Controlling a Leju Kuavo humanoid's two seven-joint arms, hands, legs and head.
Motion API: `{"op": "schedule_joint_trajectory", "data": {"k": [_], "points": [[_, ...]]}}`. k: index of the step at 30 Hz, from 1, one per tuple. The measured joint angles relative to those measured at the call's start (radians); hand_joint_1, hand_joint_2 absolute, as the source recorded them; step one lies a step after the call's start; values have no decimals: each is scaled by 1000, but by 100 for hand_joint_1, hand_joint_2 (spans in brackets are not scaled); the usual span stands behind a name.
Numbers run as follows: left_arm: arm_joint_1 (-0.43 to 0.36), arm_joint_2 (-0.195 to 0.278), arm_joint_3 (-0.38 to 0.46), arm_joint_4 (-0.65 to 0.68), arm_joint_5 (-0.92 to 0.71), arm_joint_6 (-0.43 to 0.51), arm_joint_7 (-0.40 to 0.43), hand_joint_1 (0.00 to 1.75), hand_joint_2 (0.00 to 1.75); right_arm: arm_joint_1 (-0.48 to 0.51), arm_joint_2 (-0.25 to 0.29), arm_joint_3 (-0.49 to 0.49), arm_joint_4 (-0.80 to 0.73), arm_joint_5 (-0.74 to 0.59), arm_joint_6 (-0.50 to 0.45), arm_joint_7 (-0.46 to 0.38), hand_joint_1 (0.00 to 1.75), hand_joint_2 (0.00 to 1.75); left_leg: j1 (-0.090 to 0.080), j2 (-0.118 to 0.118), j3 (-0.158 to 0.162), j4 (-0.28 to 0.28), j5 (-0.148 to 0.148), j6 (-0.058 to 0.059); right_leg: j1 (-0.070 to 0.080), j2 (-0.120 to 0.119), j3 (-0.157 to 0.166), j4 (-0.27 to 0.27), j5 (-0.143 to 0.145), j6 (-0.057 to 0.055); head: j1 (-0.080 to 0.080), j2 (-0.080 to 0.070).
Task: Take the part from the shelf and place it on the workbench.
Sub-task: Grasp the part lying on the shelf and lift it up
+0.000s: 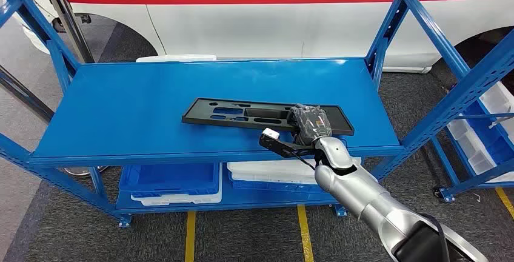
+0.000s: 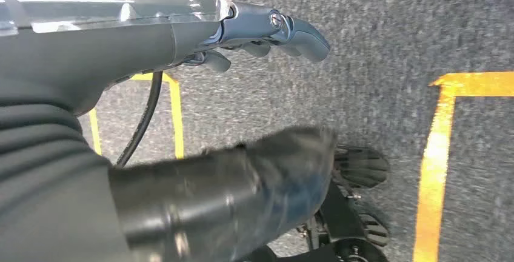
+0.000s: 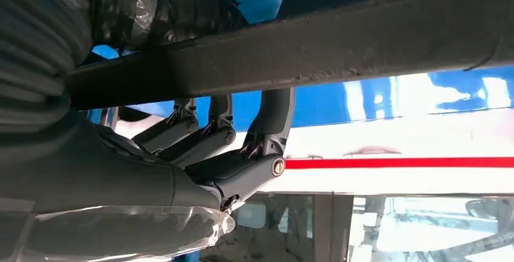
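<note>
A long flat black plastic part (image 1: 242, 115) with several cut-outs lies on the top level of the blue shelf (image 1: 139, 104), near its front edge. My right hand (image 1: 309, 125) is on the part's right portion. In the right wrist view the part's edge (image 3: 339, 43) runs between my dark fingers (image 3: 242, 141) on one side and the thumb on the other, so the hand grips it. My left hand (image 2: 182, 50) hangs over grey carpet with its fingers (image 2: 279, 28) loosely extended and nothing in it.
A white car (image 1: 273, 19) with a red stripe stands right behind the shelf. Blue bins (image 1: 170, 183) and white bins (image 1: 273, 171) fill the lower level. Another blue rack (image 1: 479, 128) stands at the right, a metal post (image 1: 66, 19) at the back left. Yellow lines (image 2: 436, 147) mark the floor.
</note>
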Motion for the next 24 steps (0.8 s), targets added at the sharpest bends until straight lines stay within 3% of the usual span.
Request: {"op": "schedule_joint_trajectory", "data": {"k": [16,24], "points": [[7,0,1,0,16,4,7,0,175,119,-79,-83,-324,-13,-53,-37,175,175,0,-1,-3,0,0,0,0,-1,-3,0,0,0,0,0],[10,4,16,0,34,45,9,0,175,238,-168,-187,-755,-67,-70,-107,175,175,-6,-4,-14,13,-2,6,-9,-1,-10,0,3,7,0,0]]}}
